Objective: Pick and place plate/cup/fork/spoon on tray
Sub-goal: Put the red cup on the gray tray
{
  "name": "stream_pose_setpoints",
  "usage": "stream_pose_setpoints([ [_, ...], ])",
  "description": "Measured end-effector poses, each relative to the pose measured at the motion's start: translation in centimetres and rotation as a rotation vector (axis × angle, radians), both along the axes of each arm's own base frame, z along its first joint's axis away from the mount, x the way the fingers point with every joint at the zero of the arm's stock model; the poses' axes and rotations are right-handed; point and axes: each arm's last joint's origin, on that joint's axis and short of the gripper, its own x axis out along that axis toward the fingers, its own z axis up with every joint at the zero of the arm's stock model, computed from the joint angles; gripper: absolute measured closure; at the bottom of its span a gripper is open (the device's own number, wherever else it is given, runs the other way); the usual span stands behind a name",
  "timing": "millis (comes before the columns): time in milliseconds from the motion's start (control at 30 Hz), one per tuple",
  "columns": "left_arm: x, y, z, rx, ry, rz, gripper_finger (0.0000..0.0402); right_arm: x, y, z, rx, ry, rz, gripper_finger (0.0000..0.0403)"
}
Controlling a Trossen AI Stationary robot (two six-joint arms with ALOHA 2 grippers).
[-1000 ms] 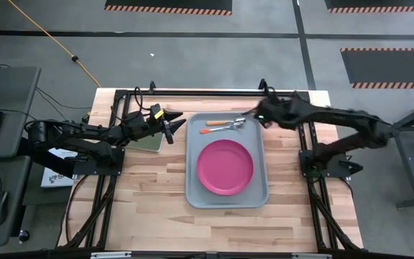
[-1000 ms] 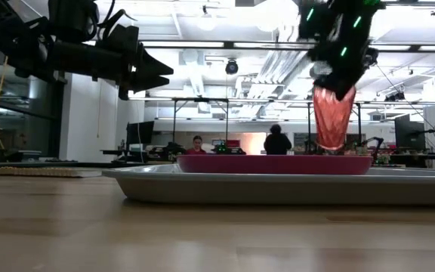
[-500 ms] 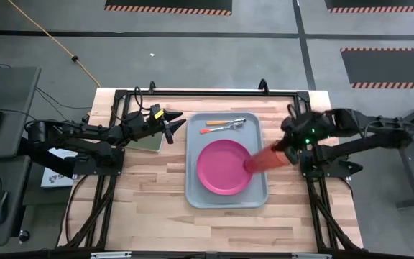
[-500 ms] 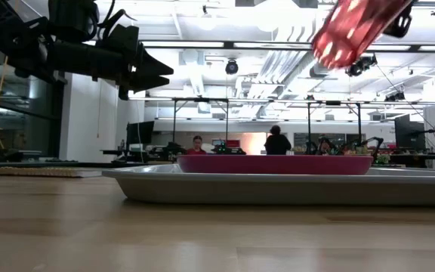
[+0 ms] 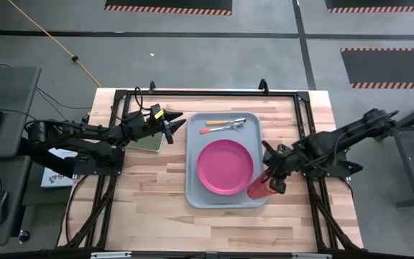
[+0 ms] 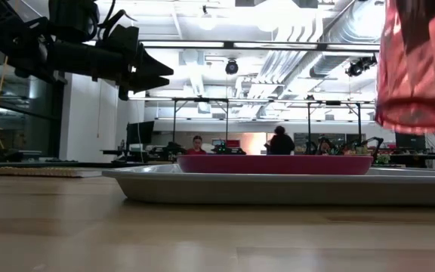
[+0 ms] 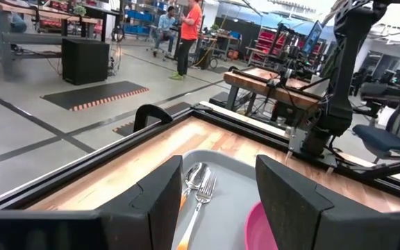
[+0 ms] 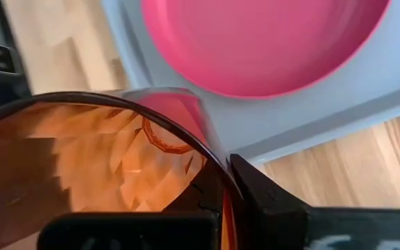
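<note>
Nearest the front edge of the wooden table, the right gripper (image 5: 270, 184) is carrying the small translucent red-orange ribbed plastic cup (image 5: 258, 188), its fingers closed tight on the cup's rim, one finger (image 8: 259, 198) showing against the wall in the right wrist view; the cup is hanging clear of the surface in the low view, so it is being held aloft and not yet set down. It is hovering over the near right corner of the large pale grey-blue rectangular tray (image 5: 200, 193) with its raised rim, just beside the round flat magenta-pink plastic plate (image 5: 224, 167), and that corner is likely being chosen because the plate is filling most of the tray's width and leaving only the edges free. The plate is lying flat in the middle of the tray, probably centred so that smaller things can go around it. Farther back, at the tray's far end, an orange-handled metal fork (image 5: 220, 131) and a metal spoon (image 5: 229, 123) are lying side by side, apart from the plate. Off to the tray's left, the left gripper (image 5: 174, 126) is waiting above the table with its fingers spread and nothing between them, seemingly parked out of the way so the right arm has room. Beneath that arm a small dark green square pad (image 5: 148, 142) is resting on the wood
</note>
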Motion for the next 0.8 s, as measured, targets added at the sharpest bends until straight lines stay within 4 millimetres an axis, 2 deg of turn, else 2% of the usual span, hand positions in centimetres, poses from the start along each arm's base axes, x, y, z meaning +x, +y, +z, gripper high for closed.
stream_pose_setpoints([
  [333, 0.0, 0.0, 0.0, 0.0, 0.0, 0.0, 0.023, 1.0, 0.3, -2.1, -0.065, 0.159, -0.023, 0.0403],
  [800, 0.0, 0.0, 0.0, 0.0, 0.001, 0.001, 0.023, 2.3, -1.3, -2.6, -0.126, 0.155, -0.08, 0.0403],
])
